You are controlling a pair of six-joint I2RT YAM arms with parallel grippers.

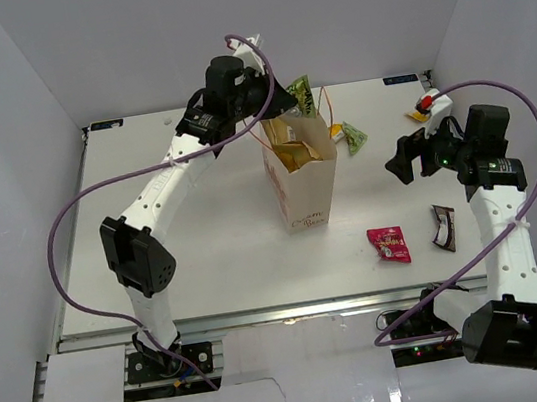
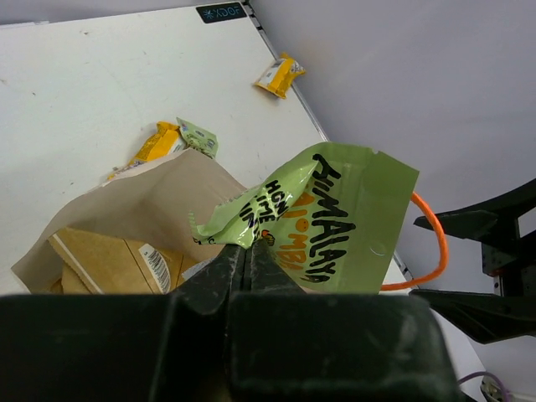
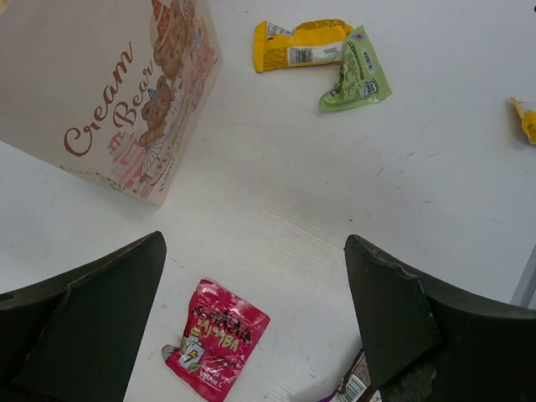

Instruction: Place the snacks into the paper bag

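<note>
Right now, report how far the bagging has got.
Done: a brown packet lies inside the paper bag. In hand: left gripper pinches a green packet over it. Left on the table: pink packet, dark packet, yellow bar, small green packet, far yellow packet. The right gripper is open, empty.

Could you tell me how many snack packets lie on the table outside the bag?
5: yellow packet and small green packet beside the bag, pink-red packet and dark packet nearer, orange-yellow packet far right. Bag may hide more.
</note>
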